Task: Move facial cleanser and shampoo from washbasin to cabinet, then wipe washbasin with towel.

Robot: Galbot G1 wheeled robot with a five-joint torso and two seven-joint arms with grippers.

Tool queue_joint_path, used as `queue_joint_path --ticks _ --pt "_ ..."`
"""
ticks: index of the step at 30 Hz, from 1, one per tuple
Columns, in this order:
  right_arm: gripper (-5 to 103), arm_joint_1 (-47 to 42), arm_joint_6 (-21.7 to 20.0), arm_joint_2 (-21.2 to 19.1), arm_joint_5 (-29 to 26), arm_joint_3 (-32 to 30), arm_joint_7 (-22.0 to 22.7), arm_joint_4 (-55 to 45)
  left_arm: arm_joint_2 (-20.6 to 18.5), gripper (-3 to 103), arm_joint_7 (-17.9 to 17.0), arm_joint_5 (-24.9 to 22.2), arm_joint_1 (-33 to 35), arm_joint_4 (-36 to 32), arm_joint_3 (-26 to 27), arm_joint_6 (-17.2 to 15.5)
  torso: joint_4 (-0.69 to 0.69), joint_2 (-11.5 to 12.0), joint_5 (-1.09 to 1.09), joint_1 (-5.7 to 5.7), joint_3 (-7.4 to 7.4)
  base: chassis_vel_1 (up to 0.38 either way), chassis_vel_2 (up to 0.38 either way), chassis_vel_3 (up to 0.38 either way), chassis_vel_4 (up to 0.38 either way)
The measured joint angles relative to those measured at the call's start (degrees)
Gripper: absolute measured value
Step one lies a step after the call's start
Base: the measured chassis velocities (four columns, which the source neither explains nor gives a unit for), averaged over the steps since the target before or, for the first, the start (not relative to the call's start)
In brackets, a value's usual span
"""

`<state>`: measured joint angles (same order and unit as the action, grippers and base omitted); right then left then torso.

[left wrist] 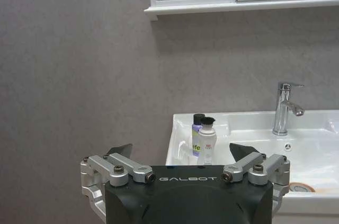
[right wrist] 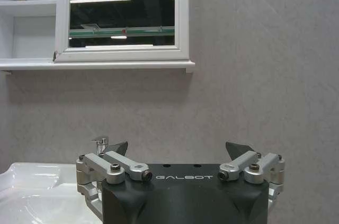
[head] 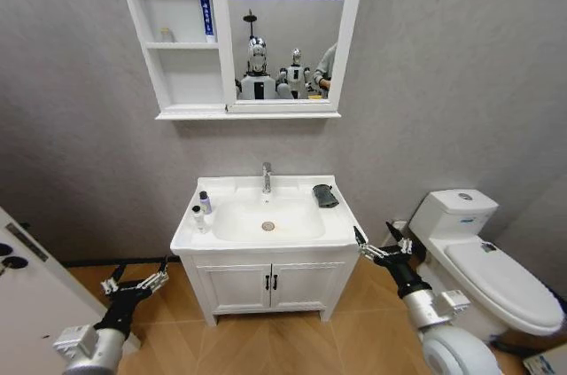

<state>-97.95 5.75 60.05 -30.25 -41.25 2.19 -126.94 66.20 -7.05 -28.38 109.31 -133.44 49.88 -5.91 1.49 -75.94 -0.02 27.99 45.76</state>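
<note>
Left gripper (head: pixel 135 281): left of the low cupboard, above bench height; fingers (left wrist: pixel 117 151) spread, empty.
Bottles, count two: small purple bottle with black cap (head: pixel 205 202) and small white bottle with black cap (head: pixel 198 214), upright, long axes vertical, touching or nearly so, on left rim of white rectangular ceramic washbasin (head: pixel 266 242).
Key relation: both bottles forward-right of left fingers; left arm judged nearer.
Cabinet: white wall-hung shelf unit with mirror (head: pixel 182 113), above basin; one blue tube (head: pixel 205 4) on top shelf.
Towel, count one: dark grey folded cloth (head: pixel 325 196), right rear rim.
Right gripper (head: pixel 381 247): just beside basin's right front corner; fingers (right wrist: pixel 237 149) spread, empty.
</note>
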Motion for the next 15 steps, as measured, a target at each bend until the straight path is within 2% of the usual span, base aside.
queue_joint_path --ticks 6,7,9,10,12,13,15 --pt "100 -0.2 -0.3 0.1 0.2 0.0 0.5 0.6 -6.4 100 -0.8 -2.4 -2.8 1.8 -0.3 -1.0 0.00 0.0 0.00 0.06 0.02 0.008 -0.011 -0.004 0.007" --pt "100 -0.2 -0.3 0.1 0.2 0.0 0.5 0.6 -6.4 100 -0.8 -2.4 -2.8 1.8 -0.3 -1.0 0.00 0.0 0.00 0.06 0.02 0.000 0.000 0.000 0.000" --pt "100 -0.4 -0.6 0.2 0.2 0.0 0.7 0.7 -10.6 100 -1.3 -4.0 -5.2 3.0 -1.1 -1.7 -0.03 0.0 -0.02 0.07 0.03 0.000 0.000 0.000 0.000" --pt "100 -0.4 -0.6 0.2 0.2 0.0 0.7 0.7 -10.6 100 -1.3 -4.0 -5.2 3.0 -1.1 -1.7 -0.03 0.0 -0.02 0.07 0.03 0.000 0.000 0.000 0.000" --pt "100 -0.7 -0.8 0.2 0.2 -0.6 0.8 0.9 -14.9 100 -2.7 -6.9 -8.6 4.6 -2.5 -2.6 0.01 0.0 -0.01 0.08 0.03 0.000 0.000 0.000 0.000" --pt "100 -0.7 -0.8 0.2 0.2 -0.6 0.8 0.9 -14.9 100 -2.7 -6.9 -8.6 4.6 -2.5 -2.6 0.01 0.0 -0.01 0.08 0.03 0.000 0.000 0.000 0.000" --pt "100 -1.0 -0.8 0.7 0.4 -0.9 0.9 1.2 -18.4 100 -4.3 -10.6 -12.7 6.8 -4.4 -3.7 0.01 0.0 0.00 0.07 0.02 0.000 0.000 0.000 0.000"
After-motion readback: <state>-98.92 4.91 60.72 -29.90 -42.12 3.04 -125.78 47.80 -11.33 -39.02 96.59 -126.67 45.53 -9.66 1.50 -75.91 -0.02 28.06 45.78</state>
